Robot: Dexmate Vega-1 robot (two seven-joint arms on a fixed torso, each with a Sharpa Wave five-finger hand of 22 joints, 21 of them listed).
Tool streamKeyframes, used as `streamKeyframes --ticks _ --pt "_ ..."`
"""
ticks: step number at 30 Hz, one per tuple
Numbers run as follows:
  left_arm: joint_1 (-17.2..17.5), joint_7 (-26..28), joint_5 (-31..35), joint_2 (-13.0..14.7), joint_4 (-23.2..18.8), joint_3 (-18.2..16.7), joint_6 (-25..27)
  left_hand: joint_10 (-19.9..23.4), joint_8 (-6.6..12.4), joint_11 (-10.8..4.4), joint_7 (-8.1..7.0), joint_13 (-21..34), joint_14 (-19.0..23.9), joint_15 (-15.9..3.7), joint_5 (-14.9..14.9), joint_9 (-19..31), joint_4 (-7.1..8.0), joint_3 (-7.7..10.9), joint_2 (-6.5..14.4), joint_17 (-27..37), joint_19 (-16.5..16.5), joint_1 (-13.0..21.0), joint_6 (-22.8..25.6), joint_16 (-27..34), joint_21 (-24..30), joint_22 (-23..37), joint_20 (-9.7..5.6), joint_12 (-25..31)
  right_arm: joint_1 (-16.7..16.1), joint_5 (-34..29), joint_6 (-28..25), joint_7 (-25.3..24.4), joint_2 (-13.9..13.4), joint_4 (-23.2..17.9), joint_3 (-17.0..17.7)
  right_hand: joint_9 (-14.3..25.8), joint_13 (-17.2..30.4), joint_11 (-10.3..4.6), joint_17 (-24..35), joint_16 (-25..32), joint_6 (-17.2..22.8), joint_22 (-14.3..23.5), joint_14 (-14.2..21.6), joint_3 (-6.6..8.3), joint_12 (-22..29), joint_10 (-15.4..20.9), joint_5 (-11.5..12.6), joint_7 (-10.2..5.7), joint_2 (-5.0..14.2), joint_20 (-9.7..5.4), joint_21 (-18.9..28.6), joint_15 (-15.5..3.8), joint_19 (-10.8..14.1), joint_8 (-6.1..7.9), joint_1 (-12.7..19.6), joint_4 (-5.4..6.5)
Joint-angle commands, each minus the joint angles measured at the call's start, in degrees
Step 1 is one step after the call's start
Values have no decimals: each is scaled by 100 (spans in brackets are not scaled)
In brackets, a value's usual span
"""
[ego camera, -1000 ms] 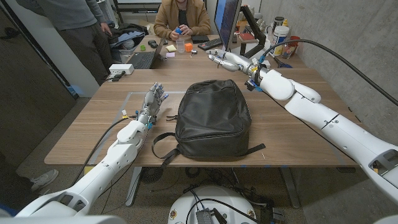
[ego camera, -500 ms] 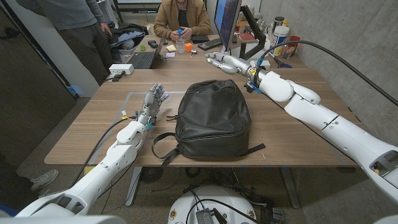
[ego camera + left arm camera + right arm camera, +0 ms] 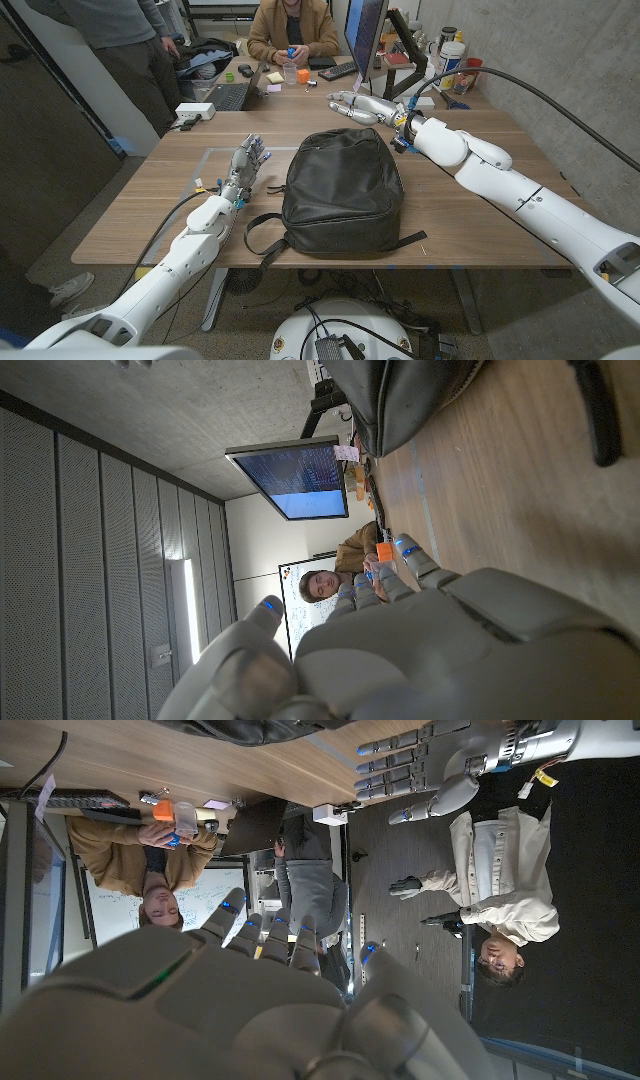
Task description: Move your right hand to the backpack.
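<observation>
From the head view, the black backpack [image 3: 342, 192] lies flat at the middle of the worktop [image 3: 150, 205]; the right hand [image 3: 362, 103] hovers just beyond its top edge, fingers extended and apart, holding nothing. The left hand [image 3: 248, 160] stands beside the bag, also open. In the left wrist view, the backpack [image 3: 400, 400] sits near that hand [image 3: 420, 650]. In the right wrist view, the right hand [image 3: 250, 1000] shows spread fingers. Risk: reaching past, it could strike the monitor [image 3: 366, 35] behind.

Beyond our right hand [image 3: 250, 1000], we see just an edge-cut sliver of the backpack [image 3: 260, 728].
</observation>
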Motion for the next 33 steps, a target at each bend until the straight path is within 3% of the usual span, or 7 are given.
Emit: streamKeyframes --ticks 1,19,33 --pt "59 10 -6 47 -78 -20 14 52 10 30 -7 9 42 -157 22 34 -6 -7 634 11 4 14 39 20 -9 34 -120 49 45 -210 -124 135 -18 -69 -79 33 7 -2 2 -22 -16 16 -68 23 -18 -18 1 -21 317 -190 -17 -121 -78 -2 88 -61" --pt "42 -67 -23 64 -64 -10 23 94 6 29 -12 10 81 -156 22 33 -8 -14 629 6 40 14 57 19 -22 35 -114 49 81 -229 -161 291 -5 47 -159 37 8 -24 13 -8 -34 21 -79 40 -15 -36 -22 -43 334 -220 -75 -127 -71 -1 162 -102" --pt "39 -78 -25 72 -56 -15 19 98 1 21 -14 10 88 -154 23 33 -8 -19 628 4 54 14 63 10 -39 35 -103 38 101 -376 -212 298 6 55 -229 40 10 -28 40 15 -38 25 -78 -17 -9 -37 -42 -50 309 -233 -113 -130 -51 3 103 -48"
